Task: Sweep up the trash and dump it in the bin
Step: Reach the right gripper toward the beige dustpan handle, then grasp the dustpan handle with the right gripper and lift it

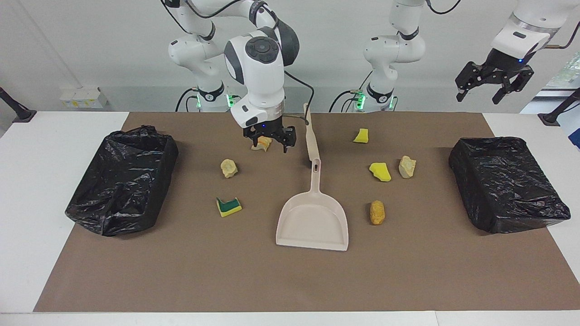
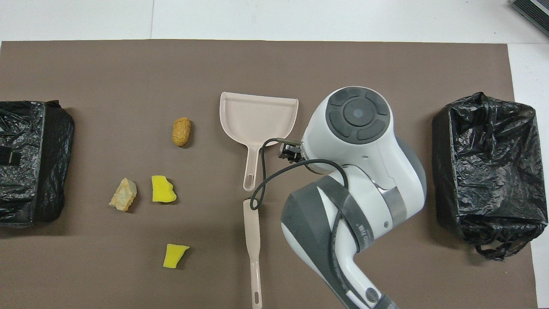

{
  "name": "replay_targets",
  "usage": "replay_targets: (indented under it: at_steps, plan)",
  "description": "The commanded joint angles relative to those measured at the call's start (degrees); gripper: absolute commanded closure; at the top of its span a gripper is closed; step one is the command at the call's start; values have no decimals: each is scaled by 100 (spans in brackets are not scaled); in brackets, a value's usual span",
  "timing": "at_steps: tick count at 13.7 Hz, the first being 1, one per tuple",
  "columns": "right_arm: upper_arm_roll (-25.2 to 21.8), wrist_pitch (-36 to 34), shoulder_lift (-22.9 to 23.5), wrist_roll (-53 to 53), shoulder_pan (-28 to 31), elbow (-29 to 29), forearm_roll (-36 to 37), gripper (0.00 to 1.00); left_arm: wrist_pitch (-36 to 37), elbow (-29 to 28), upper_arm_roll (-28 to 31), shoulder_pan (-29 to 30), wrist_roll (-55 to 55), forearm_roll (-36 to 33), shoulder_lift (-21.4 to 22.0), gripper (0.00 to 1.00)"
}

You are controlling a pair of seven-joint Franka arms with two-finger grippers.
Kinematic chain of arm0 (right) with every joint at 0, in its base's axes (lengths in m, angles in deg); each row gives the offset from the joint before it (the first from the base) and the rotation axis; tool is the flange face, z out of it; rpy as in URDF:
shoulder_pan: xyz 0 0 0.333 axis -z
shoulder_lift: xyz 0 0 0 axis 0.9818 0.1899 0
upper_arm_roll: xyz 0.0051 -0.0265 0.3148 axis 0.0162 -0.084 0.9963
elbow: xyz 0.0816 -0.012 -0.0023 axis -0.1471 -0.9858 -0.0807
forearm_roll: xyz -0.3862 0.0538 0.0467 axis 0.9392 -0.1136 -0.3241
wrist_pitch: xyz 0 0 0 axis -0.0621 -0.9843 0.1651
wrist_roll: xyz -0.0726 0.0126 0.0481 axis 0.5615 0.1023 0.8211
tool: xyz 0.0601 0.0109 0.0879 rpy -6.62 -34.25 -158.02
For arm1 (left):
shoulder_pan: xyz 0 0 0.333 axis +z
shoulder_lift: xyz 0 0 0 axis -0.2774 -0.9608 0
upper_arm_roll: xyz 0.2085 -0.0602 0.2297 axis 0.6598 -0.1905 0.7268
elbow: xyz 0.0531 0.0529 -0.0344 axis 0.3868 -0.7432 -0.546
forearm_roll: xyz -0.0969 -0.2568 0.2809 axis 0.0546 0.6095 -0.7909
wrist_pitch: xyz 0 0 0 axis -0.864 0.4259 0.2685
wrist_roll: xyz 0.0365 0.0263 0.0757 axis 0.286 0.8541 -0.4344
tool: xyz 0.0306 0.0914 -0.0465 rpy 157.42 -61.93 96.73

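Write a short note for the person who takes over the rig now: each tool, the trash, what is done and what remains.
Right tool: open, holding nothing, over the mat beside the dustpan's handle.
Left tool: open, waiting high above the bin at its end.
Trash: seven scraps on the mat, such as the green-backed sponge and the orange chunk.
Dustpan untouched, mid-table.
Done: nothing swept.
Left: everything.
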Motion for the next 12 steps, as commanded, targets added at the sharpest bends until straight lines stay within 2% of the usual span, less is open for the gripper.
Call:
replay_targets:
  at_steps: [1,5,8,12]
  plan:
    - [-44,23,711,607,-288,657,39,0,73,4,26,-21,-26,9,51,0]
    - [-52,208,1582,943,-700,1265,179,0,73,-5,26,-21,-26,9,51,0]
    - [-26,655,1785,856,-736,1230,276,0,73,4,26,-21,-26,9,51,0]
    - [-26,928,2014,495,-850,1204,302,0,73,4,26,-21,-26,9,60,0]
